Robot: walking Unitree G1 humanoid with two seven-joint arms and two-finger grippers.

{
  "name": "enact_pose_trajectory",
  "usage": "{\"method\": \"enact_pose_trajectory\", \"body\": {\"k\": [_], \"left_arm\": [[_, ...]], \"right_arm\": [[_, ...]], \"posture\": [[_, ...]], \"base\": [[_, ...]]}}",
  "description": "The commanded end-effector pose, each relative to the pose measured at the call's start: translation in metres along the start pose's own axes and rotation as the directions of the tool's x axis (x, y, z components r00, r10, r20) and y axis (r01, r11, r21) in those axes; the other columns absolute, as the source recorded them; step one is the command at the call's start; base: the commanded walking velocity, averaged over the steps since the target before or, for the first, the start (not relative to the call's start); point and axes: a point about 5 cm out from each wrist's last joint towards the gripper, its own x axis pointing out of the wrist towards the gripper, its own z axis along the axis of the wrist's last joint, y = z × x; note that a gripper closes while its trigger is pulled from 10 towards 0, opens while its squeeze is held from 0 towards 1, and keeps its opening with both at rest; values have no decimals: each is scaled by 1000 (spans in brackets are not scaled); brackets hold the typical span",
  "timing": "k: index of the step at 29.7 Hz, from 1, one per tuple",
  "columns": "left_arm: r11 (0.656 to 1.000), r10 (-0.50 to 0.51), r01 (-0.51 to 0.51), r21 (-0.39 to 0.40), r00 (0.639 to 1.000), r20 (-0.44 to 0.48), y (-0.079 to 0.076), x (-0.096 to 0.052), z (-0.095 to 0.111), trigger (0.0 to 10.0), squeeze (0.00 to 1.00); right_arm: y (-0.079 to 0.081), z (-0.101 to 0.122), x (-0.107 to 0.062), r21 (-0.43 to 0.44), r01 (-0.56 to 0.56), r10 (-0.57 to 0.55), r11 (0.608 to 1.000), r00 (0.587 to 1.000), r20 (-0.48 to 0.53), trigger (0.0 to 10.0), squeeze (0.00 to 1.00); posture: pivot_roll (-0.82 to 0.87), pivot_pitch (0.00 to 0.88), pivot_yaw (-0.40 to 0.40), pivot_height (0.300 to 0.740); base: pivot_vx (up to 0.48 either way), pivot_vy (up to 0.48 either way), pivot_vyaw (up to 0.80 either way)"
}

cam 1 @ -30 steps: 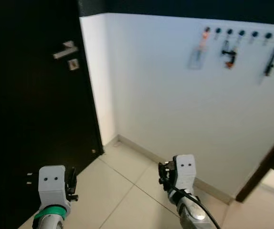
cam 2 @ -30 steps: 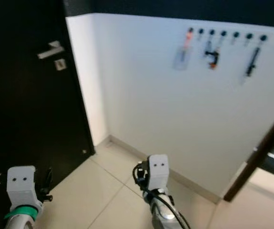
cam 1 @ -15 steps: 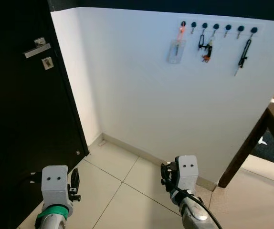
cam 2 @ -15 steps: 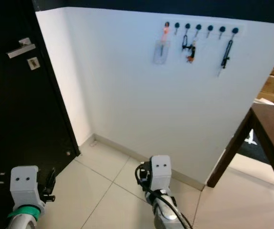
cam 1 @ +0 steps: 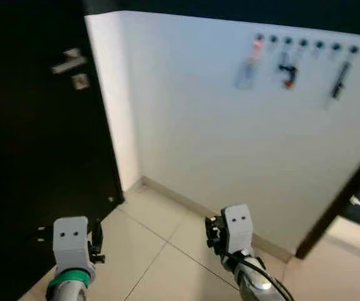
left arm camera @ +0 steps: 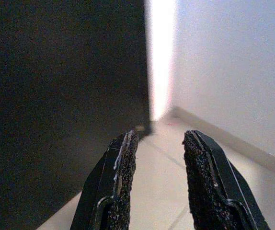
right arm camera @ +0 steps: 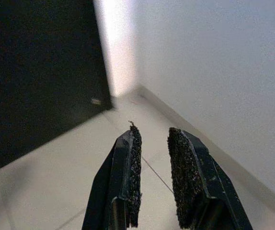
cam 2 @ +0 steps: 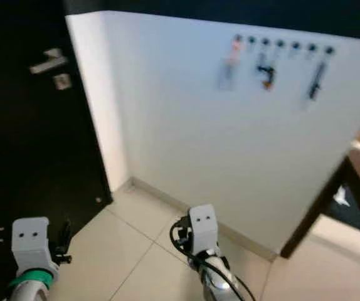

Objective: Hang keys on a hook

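A row of dark hooks (cam 1: 303, 42) runs high on the white wall, up to my right. From them hang a clear card holder on an orange strap (cam 1: 246, 72), a black and orange key bunch (cam 1: 286, 70) and a black strap (cam 1: 339, 80). My left gripper (left arm camera: 159, 139) hangs low by the dark door, open with nothing between its fingers. My right gripper (right arm camera: 152, 132) is low over the floor tiles near the wall's foot, open and holding nothing. Both are far below the hooks. The head views are blurred.
A black door (cam 1: 36, 157) with a silver handle (cam 1: 68, 63) fills the left side and meets the wall at a corner. A dark table leg (cam 1: 337, 210) slants in at the right. Pale floor tiles (cam 1: 148, 251) lie ahead.
The whole picture has slid rightward and blurred, so the camera has turned. Both arms hang as before, with the grippers unchanged.
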Motion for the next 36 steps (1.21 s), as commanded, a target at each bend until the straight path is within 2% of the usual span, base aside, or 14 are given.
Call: {"method": "enact_pose_trajectory", "body": {"k": [1,6,12,15,16,21,27,29,35,36], "left_arm": [[999,42,-42,22,999,0,8,-5,2,10000,0],[996,73,-74,45,997,25,18,-13,11,10000,0],[993,100,-101,67,995,21,26,-20,12,10000,0],[991,97,-99,87,995,21,26,-21,15,10000,0],[990,85,-88,106,996,31,22,-23,24,10000,0],[990,68,-74,124,996,49,18,-26,36,10000,0],[982,44,-53,180,998,54,14,-27,43,10000,0],[981,37,-45,189,998,48,15,-29,45,10000,0],[981,35,-42,187,998,44,19,-28,49,10000,0],[984,44,-51,170,998,49,22,-25,50,10000,0]], "right_arm": [[5,-1,1,10,-53,53,999,999,-7,10000,0],[7,4,9,-21,-106,107,994,994,3,10000,0],[10,7,15,-23,-120,121,992,993,12,10000,0],[10,7,15,-26,-124,124,992,992,16,10000,0],[11,7,16,-36,-140,141,989,990,21,10000,0],[12,6,17,-40,-159,160,986,987,19,10000,0],[12,2,21,10,-141,141,990,990,20,10000,0],[14,2,23,21,-146,146,989,989,27,10000,0],[14,4,25,32,-147,146,989,989,35,10000,0],[14,6,27,52,-136,134,989,990,41,10000,0]], "posture": [[-96,9,27,740],[-50,1,7,740],[-40,0,10,740],[-15,0,41,740],[10,0,51,740],[55,5,72,740],[81,10,99,740],[91,13,140,740],[74,17,154,740],[34,16,114,740]], "base": [[0,0,0],[0,0,0],[0,0,0],[0,0,0],[0,0,0],[0,0,0],[0,0,0],[0,0,0],[0,0,0],[0,0,0]]}}
